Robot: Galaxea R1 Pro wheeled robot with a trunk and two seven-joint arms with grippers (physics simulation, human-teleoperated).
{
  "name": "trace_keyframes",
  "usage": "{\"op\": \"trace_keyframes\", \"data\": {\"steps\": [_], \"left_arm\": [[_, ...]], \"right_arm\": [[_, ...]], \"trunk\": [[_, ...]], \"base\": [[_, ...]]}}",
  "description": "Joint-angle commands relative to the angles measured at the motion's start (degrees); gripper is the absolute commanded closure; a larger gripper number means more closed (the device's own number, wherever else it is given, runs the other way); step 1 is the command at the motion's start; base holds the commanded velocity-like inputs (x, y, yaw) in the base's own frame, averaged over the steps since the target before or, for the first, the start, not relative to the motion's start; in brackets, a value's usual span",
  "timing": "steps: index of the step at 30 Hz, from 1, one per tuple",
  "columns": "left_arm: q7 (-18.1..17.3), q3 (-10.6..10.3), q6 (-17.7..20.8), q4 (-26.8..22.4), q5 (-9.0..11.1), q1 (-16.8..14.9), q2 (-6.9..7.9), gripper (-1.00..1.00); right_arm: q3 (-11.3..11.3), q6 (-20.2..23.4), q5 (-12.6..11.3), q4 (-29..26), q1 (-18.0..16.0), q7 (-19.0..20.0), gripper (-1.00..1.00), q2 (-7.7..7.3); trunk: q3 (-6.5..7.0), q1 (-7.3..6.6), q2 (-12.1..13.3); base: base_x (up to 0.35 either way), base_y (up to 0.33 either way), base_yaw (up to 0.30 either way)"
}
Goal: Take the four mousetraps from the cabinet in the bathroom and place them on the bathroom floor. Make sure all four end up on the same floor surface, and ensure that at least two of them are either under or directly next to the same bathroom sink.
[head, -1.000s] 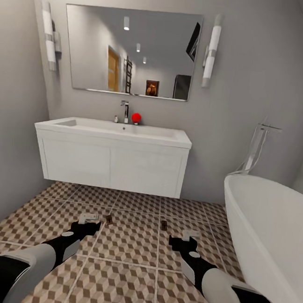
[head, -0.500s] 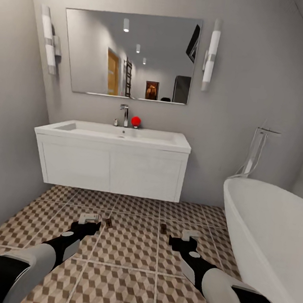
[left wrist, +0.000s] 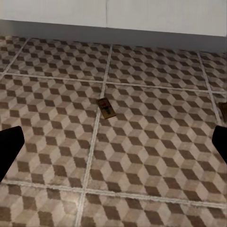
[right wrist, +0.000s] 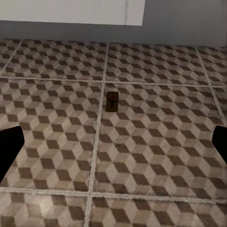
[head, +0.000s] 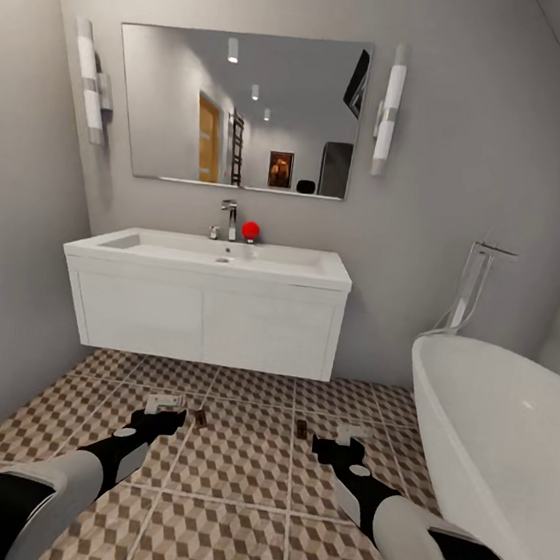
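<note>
1. The room is a small grey-walled bathroom whose floor of large square tiles with a brown, beige and white cube pattern (head: 240, 476) runs from the near edge back to the far wall.
2. On that wall a wide white rectangular sink with a chrome faucet (head: 213, 255) sits on a white wall-hung vanity (head: 205, 324), under a rectangular wall mirror (head: 239, 106) with a tube lamp at each side.
3. A small red round object (head: 250, 230) rests on the sink's back edge, just beside the faucet.
4. Low in the head view, the left gripper (head: 166, 410) hangs above the floor, its fingers spread apart and nothing between them.
5. A tiny flat brown wooden mousetrap (head: 201, 416) lies on the tiles just beside that gripper, in front of the vanity; the left wrist view shows it next to a grout line (left wrist: 107, 108).
6. A second mousetrap (head: 301, 427) lies flat further right, also seen in the right wrist view (right wrist: 112, 100).
7. The right gripper (head: 342, 437) hovers near it, fingers likewise parted and empty.
8. A white oval bathtub (head: 505, 445) stands at the right.
</note>
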Motion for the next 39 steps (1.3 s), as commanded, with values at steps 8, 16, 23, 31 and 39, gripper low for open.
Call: {"op": "trace_keyframes", "data": {"steps": [8, 16, 23, 31, 39], "left_arm": [[-0.1, -0.5, -0.2, 0.1, 0.6, -0.1, -0.01, -1.00], [-0.1, -0.5, -0.2, 0.1, 0.6, -0.1, -0.01, -1.00], [-0.1, -0.5, -0.2, 0.1, 0.6, -0.1, 0.00, -1.00], [-0.1, -0.5, -0.2, 0.1, 0.5, -0.1, -0.02, -1.00], [-0.1, -0.5, -0.1, 0.1, 0.6, -0.1, -0.02, -1.00]], "right_arm": [[-0.5, -0.3, 0.6, 0.1, -0.1, -0.3, -1.00, -0.03], [-0.5, -0.3, 0.6, 0.1, -0.1, -0.3, -1.00, -0.06], [-0.5, -0.3, 0.7, 0.1, -0.1, -0.3, -1.00, -0.07], [-0.5, -0.3, 0.7, 0.1, -0.1, -0.3, -1.00, -0.07], [-0.5, -0.3, 0.8, 0.1, -0.1, -0.3, -1.00, -0.07]], "trunk": [[1.38, -1.77, 3.2], [2.81, -3.53, 6.4], [4.07, -5.07, 9.2], [5.51, -6.83, 12.4], [6.94, -8.58, 15.6]], "base": [[0.000, 0.000, 0.000], [0.000, 0.000, 0.000], [0.000, 0.000, 0.000], [0.000, 0.000, 0.000], [0.000, 0.000, 0.000]]}}
